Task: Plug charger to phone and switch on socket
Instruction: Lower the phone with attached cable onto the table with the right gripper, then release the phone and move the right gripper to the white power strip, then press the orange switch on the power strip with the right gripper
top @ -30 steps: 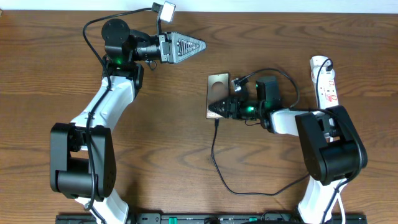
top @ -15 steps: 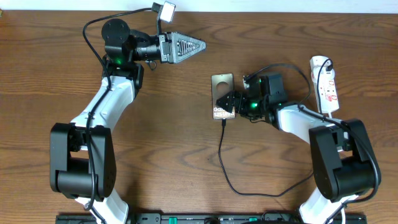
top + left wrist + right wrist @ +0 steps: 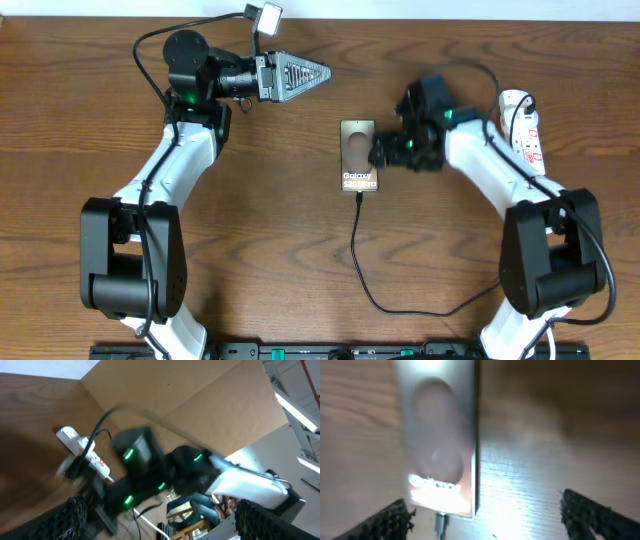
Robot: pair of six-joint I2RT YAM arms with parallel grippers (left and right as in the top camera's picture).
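The phone [image 3: 357, 160] lies flat mid-table, its white lettering showing near its front end. The charger [image 3: 352, 250], a thin black cable, runs from the front of the table up to the phone, and its plug tip [image 3: 357, 194] meets the phone's front edge. My right gripper [image 3: 384, 152] hovers open at the phone's right edge, holding nothing. In the right wrist view the phone [image 3: 437, 435] and plug tip [image 3: 440, 522] sit blurred near the left finger. The white socket [image 3: 525, 125] lies at the far right. My left gripper [image 3: 300, 74] stands open and empty at the back left.
My left wrist camera shows at the table's back edge. The socket's white cord [image 3: 512, 115] and a black cable loop beside the right arm. In the left wrist view the socket [image 3: 82, 447] shows behind the right arm, with a cardboard wall [image 3: 200, 395] beyond.
My right gripper has opened wider and drawn back from the phone's front end toward its right side, uncovering the lettering. The right arm has swung toward the socket. The left arm has not moved.
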